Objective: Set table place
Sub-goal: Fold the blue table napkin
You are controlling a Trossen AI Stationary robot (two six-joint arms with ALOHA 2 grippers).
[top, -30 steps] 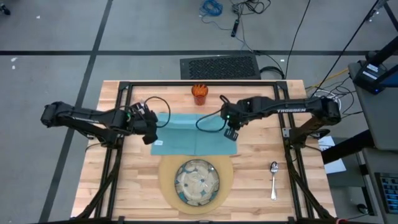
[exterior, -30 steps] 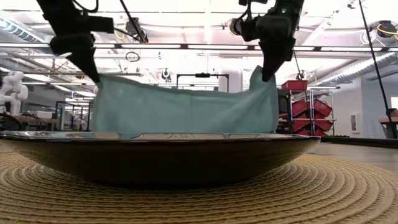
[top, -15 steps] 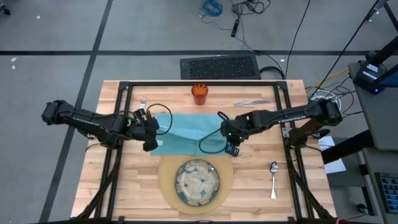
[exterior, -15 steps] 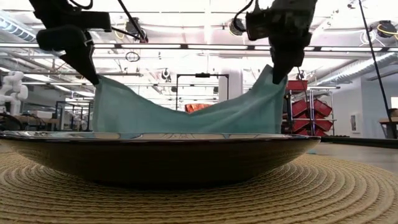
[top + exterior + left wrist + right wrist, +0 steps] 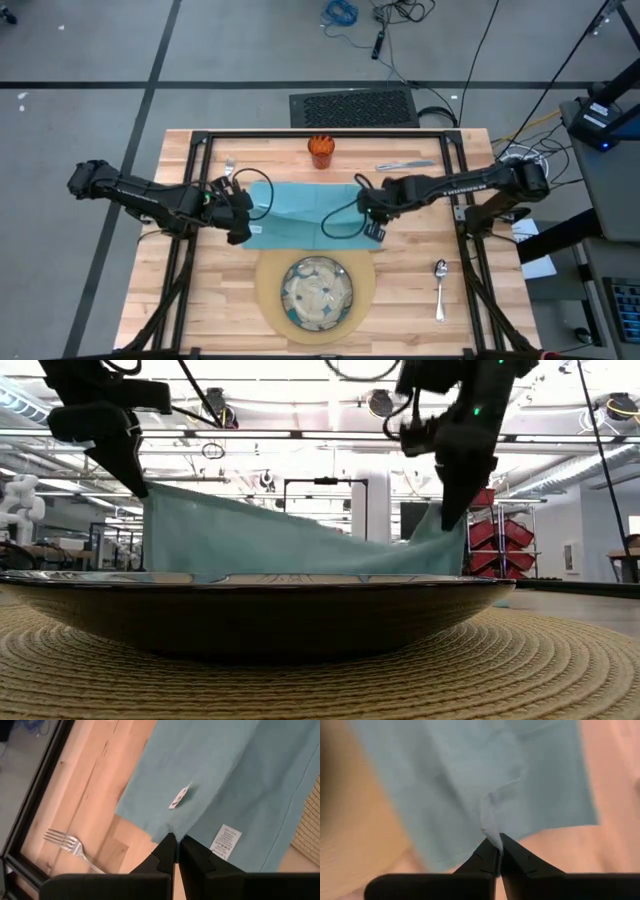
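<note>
Here both tools pinch the napkin (image 5: 300,213); dish (image 5: 316,291) blocks low view.

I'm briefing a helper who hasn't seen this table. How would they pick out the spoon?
Start at the wooden table and find the round tan mat at its near edge, carrying the patterned dish. The spoon lies alone on bare wood to the mat's right. Unlike the fork and knife at the far edge, it has a rounded bowl.
</note>
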